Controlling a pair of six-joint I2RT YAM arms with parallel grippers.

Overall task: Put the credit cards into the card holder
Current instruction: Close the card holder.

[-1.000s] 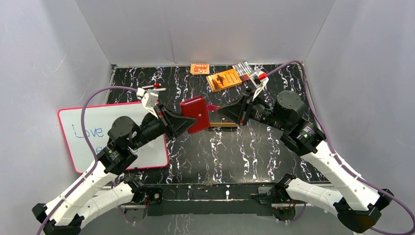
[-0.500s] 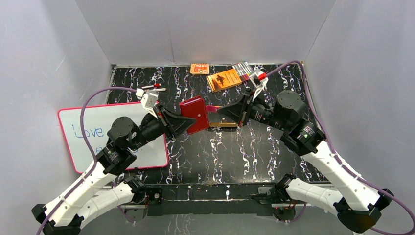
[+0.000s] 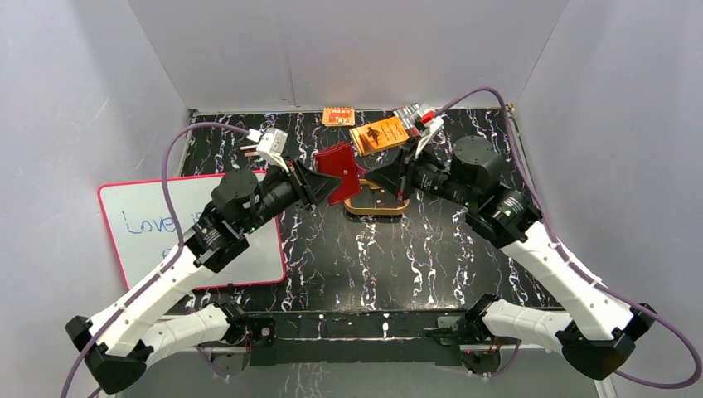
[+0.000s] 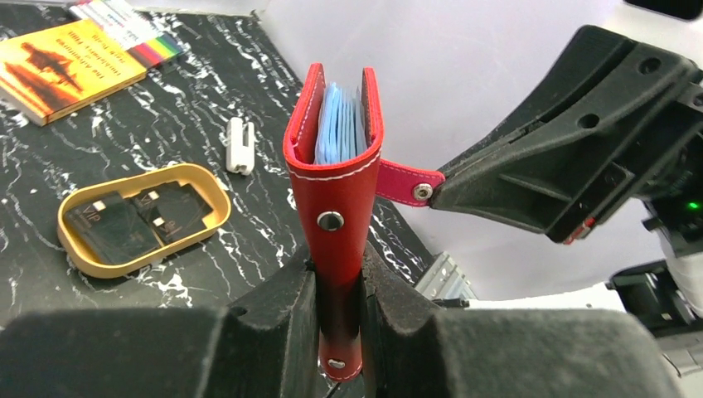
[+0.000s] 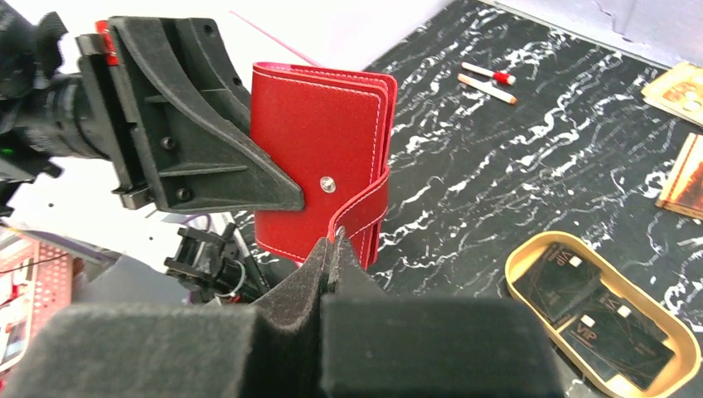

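Since card holder (image 3: 338,170) moved rearward — more tray (image 3: 377,215) shows.

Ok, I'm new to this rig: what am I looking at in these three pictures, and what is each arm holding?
Two robot arms are bolted at the near edge of a black marbled table. The wide picture looks down from above and behind them. The other two come from a camera on each wrist, so the dark blocks at the bottom are that arm's own fingers. The left fingers are clamped on the red card holder, holding it upright off the table. The right fingers pinch its snap tab. The dark credit cards lie in a tan oval tray. An orange book and notepad sit at the far edge, and a whiteboard lies on the left.
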